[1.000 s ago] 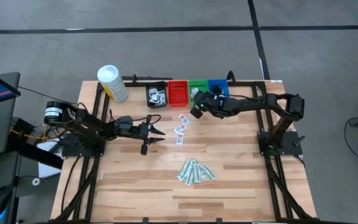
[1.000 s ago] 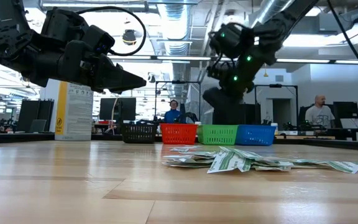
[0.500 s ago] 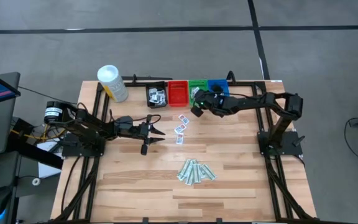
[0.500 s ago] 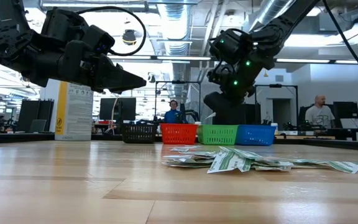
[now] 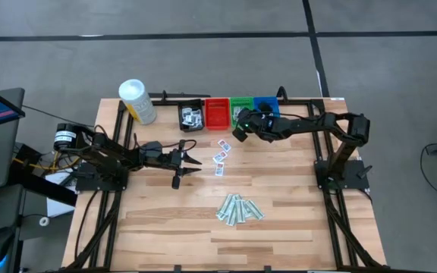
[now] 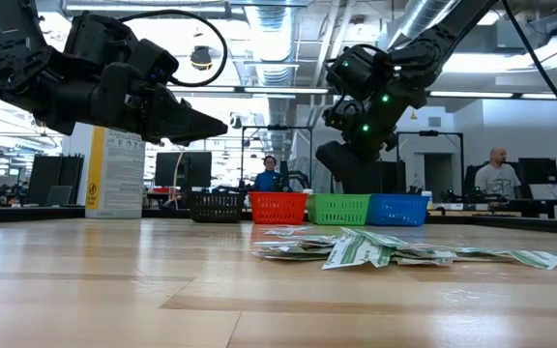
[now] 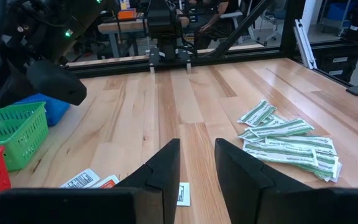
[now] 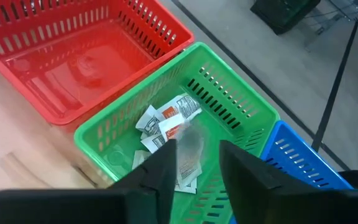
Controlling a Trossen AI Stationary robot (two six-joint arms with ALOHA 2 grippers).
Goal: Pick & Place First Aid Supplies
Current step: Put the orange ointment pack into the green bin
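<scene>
Several white packets (image 5: 221, 152) lie on the table's middle, and a pile of pale-green strips (image 5: 238, 208) lies nearer the front. My right gripper (image 8: 197, 144) hangs open over the green bin (image 8: 229, 99), which holds several packets (image 8: 166, 124). A blurred pale packet (image 8: 188, 146) shows in the gap at its fingertips. My left gripper (image 5: 193, 162) waits open above the table left of the white packets, with nothing between its fingers (image 7: 166, 165). My right gripper points slanting down into the green bin from the table's right. The blurred packet shows between its fingertips above the bin's contents. Whether the fingers touch it, I cannot tell.
A row of bins stands at the far edge: black (image 5: 191, 117) with packets, red (image 5: 217, 114), green (image 5: 241, 108), blue (image 5: 265, 106). A white canister (image 5: 136, 101) lies at the far left. Bare wood spreads around the strips.
In the low view, a small pale piece that showed at my right gripper's fingertips half a second ago is gone from there now. Both arms have kept nearly still.
</scene>
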